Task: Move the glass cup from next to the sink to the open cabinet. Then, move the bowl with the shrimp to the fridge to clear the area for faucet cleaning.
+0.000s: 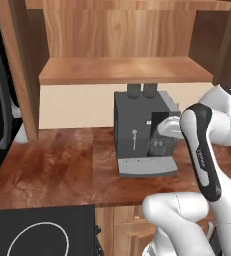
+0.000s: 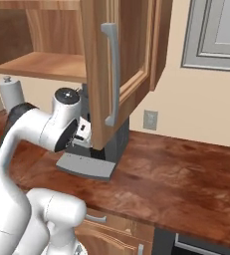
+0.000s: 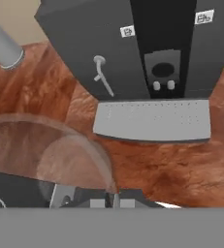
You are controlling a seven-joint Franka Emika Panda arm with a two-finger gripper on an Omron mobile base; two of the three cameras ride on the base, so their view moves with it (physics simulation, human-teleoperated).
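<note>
The glass cup [image 1: 159, 144] hangs clear and grey-tinted in the air in front of a dark coffee machine [image 1: 134, 132]. My gripper [image 1: 162, 131] is shut on its rim from above. In the hand view the glass cup [image 3: 70, 155] spreads as a see-through arc over the lower left, its wall pinched at my gripper [image 3: 112, 199]. The open cabinet [image 1: 124, 70] is straight above the machine, with its thick plank shelf bare. From the right, the open cabinet's door [image 2: 117, 64] swings out toward me and covers part of my gripper [image 2: 81, 134].
The coffee machine's grey drip tray [image 3: 152, 121] juts forward on the brown wood counter [image 1: 52, 170]. A paper towel roll [image 2: 11, 92] stands at the back left. A black cooktop [image 1: 37, 232] lies below the counter's front edge. Bare counter [image 2: 186, 174] stretches to the right.
</note>
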